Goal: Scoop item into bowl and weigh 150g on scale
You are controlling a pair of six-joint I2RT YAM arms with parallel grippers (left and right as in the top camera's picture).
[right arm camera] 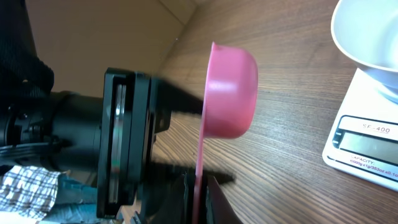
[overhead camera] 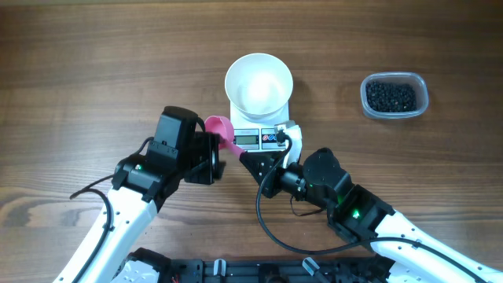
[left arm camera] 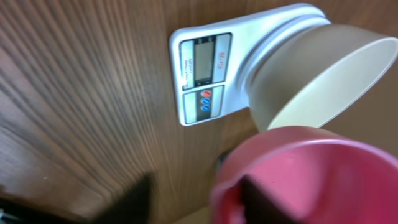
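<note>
A pink scoop [overhead camera: 220,126] hangs just left of the scale [overhead camera: 255,138], its cup empty [left arm camera: 311,174]. My right gripper [overhead camera: 250,161] is shut on the thin handle of the scoop [right arm camera: 230,93], seen edge-on between the jaws of the right gripper [right arm camera: 199,193]. My left gripper [overhead camera: 218,154] faces the scoop from the left, open, its fingers spread [left arm camera: 199,202] and holding nothing. The white bowl [overhead camera: 259,82] stands empty on the scale. The black beans [overhead camera: 391,96] lie in a clear tub at the far right.
The clear plastic tub [overhead camera: 423,88] sits about a bowl's width to the right of the scale. The two arms meet just in front of the scale, and a black cable [overhead camera: 263,212] loops beside the right arm. Bare wooden tabletop [overhead camera: 94,63] lies to the left.
</note>
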